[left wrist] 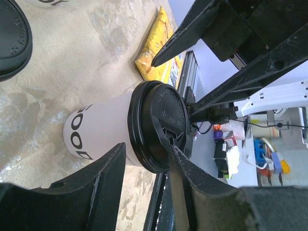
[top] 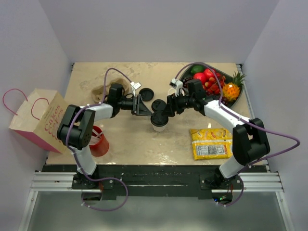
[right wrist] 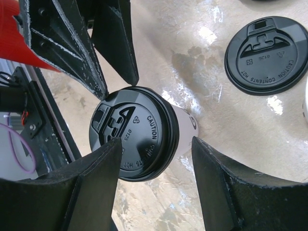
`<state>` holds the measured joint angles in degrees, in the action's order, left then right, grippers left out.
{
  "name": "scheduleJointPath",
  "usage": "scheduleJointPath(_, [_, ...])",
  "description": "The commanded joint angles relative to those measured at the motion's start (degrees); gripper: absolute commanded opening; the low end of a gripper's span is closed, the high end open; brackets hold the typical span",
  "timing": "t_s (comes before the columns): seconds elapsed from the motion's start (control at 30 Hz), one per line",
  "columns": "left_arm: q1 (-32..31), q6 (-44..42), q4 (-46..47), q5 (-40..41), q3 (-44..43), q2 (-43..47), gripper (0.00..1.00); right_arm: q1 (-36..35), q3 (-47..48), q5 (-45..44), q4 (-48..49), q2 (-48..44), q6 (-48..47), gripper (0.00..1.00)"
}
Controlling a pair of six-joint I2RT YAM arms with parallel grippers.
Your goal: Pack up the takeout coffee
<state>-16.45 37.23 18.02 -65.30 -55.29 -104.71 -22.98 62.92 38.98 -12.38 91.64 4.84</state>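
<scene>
A robotics lab test cell, not a café or home. Two robot arms, left (top: pixel 82 125) and right (top: pixel 240 139), are bolted to an aluminium rail (top: pixel 154 182) at the near edge of a beige table (top: pixel 139 149). Plain white panels (top: pixel 154 29) box the table in on three sides. Purple cables (top: pixel 284 139) loop from the arms. Staged props sit on the table: a takeout coffee (top: pixel 159 120), bright fruit (top: pixel 211 79), a yellow snack bag (top: pixel 210 143), a red cup (top: pixel 99 142) and a paper bag (top: pixel 38 120). Beyond the table, the left wrist view shows a cluttered workbench (left wrist: pixel 269 159) with wires and small boxes.
</scene>
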Motion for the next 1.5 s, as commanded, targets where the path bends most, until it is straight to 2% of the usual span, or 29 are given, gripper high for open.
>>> scheduleJointPath(0.0, [0.5, -4.3, -3.1, -3.0, -2.7, -0.6, 0.45, -0.3, -0.9, 3.3, 0.2, -2.4, -1.0, 0.63])
scheduleJointPath(0.73, [-1.1, -4.8, -2.7, -2.0, -2.5, -0.9, 0.45, -0.3, -4.6, 3.6, 1.5, -2.2, -2.2, 0.62])
scheduleJointPath(1.13, [-1.1, -8.4, -6.6, 0.5, -3.2, -3.5, 0.44, -0.4, -5.3, 3.6, 1.2, 0.5, -3.3, 0.62])
scheduleJointPath(1.47, [-1.1, -7.5, -5.2, -0.5, -2.2, -4.3, 0.42, -0.3, -8.8, 4.8, 3.9, 2.8, -3.9, 0.60])
